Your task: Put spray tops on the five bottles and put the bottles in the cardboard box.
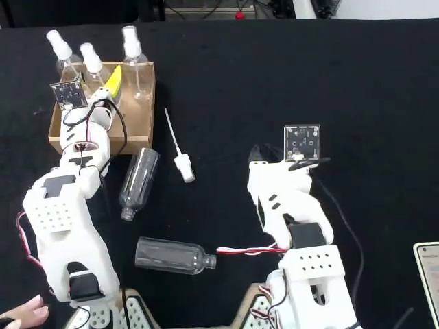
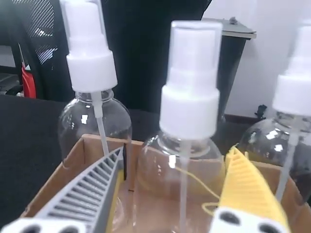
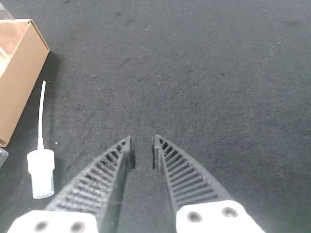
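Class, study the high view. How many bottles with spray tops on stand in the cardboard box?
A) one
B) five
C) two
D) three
D: three topped bottles stand in the box, while two bare bottles lie on the table.

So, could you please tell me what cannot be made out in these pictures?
Left wrist view: bases of the three capped bottles, hidden by the left hand, the cardboard box wall and the picture's edge.
High view: part of the box floor, under the left arm; a pale flat object, cut off by the edge.
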You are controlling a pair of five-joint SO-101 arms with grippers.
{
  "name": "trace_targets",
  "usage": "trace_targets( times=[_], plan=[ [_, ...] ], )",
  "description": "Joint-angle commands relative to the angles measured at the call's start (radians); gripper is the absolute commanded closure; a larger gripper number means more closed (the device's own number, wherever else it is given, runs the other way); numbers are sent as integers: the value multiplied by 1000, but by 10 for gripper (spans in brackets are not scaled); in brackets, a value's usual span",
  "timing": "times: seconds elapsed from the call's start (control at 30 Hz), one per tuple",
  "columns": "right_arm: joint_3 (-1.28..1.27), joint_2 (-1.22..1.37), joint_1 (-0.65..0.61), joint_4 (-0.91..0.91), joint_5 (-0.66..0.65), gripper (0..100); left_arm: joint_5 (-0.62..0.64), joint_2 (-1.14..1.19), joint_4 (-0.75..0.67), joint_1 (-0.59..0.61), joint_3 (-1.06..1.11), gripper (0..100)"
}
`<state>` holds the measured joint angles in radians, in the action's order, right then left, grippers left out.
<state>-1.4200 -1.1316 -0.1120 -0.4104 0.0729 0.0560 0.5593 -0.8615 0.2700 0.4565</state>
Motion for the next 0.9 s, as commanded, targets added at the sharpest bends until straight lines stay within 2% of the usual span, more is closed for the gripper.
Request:
trace_targets(
  times=[0.0, 0.87],
  plan=[
    [12, -15, 12, 26, -8, 930, 2, -9, -8, -4, -31, 704],
    [12, -15, 11, 26, -8, 929, 6, -21, -15, 18, -5, 703]
  ],
)
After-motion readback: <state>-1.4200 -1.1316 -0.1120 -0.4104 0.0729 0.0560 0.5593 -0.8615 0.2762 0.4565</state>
